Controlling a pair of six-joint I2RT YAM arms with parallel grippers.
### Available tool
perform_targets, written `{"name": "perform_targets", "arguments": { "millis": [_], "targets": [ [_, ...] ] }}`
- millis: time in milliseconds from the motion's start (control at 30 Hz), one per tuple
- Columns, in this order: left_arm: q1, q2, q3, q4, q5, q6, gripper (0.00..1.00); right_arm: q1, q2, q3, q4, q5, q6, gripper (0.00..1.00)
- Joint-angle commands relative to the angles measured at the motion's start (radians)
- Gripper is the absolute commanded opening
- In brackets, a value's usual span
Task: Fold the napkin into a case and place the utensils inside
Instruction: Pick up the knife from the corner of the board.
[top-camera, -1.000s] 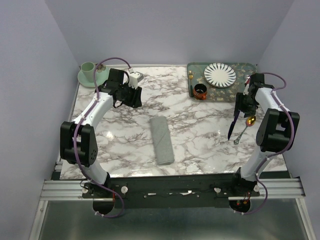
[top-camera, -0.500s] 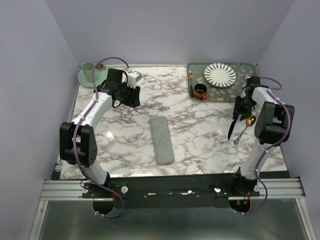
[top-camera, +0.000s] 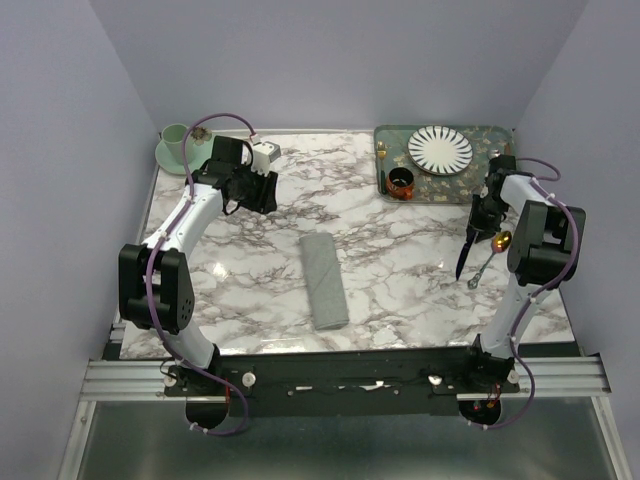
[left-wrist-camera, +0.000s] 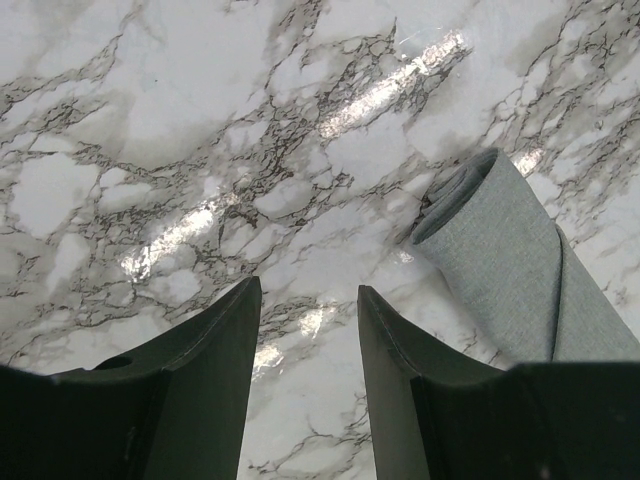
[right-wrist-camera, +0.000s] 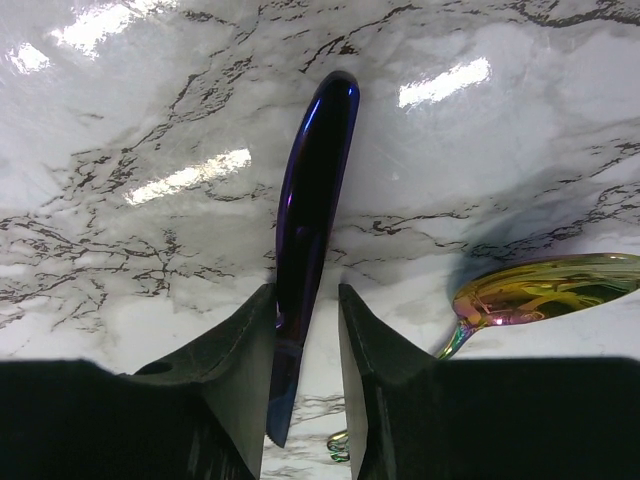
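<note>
One grey case (top-camera: 323, 280), one blue-handled utensil (top-camera: 464, 255), one gold-bowled spoon (top-camera: 487, 262).

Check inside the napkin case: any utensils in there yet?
Nothing sticks out of the case; its interior is covered by cloth. The blue-handled utensil and gold spoon lie on the table, outside, the blue one between the fingers of the right hand.

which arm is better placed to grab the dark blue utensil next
Right: the right fingers straddle the slim dark blue utensil; the left fingers hang open far across the white marble table.
</note>
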Motion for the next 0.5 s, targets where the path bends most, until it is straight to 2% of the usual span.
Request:
{"name": "perform_targets", "arguments": {
  "millis": [0,67,200,300,467],
  "targets": [
    [0.003,0.001,0.03,-0.008,-0.021,0.001,0.54,0.011,0.035,0.012,-0.035,0.013,0.035,0.33],
    [0.005,-0.001,0.028,-0.008,-0.021,0.001,0.54,0.013,0.034,0.006,-0.039,0.009,0.044,0.29],
    [0.005,-0.002,0.027,-0.008,-0.017,0.0,0.54,0.011,0.049,0.02,-0.073,0.0,0.039,0.01],
    [0.006,-0.01,0.027,-0.002,-0.011,0.01,0.54,0.008,0.04,0.018,-0.082,-0.098,0.012,0.01],
    [0.006,-0.073,-0.002,0.05,0.024,0.079,0.57,0.008,-0.11,-0.035,-0.019,-0.235,-0.043,0.01]
  ]
}}
